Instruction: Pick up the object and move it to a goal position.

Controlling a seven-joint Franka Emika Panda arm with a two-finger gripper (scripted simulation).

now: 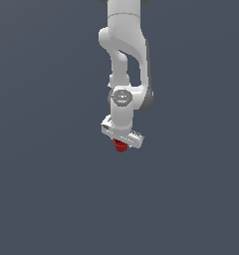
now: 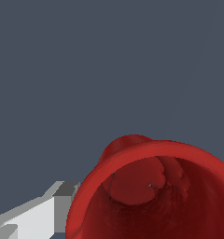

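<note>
the gripper (image 1: 121, 145) is clamped on the red cup (image 1: 121, 146), held at its 6 o'clock side; clamp pressure should be kept constant and transport made smoothly

White Panda arm hangs straight down from the top of the exterior view, elbow kinked toward that view's right. The gripper (image 1: 121, 143) points downward, slightly tilted, jaws clamped on the red cup (image 1: 121, 146).
</note>
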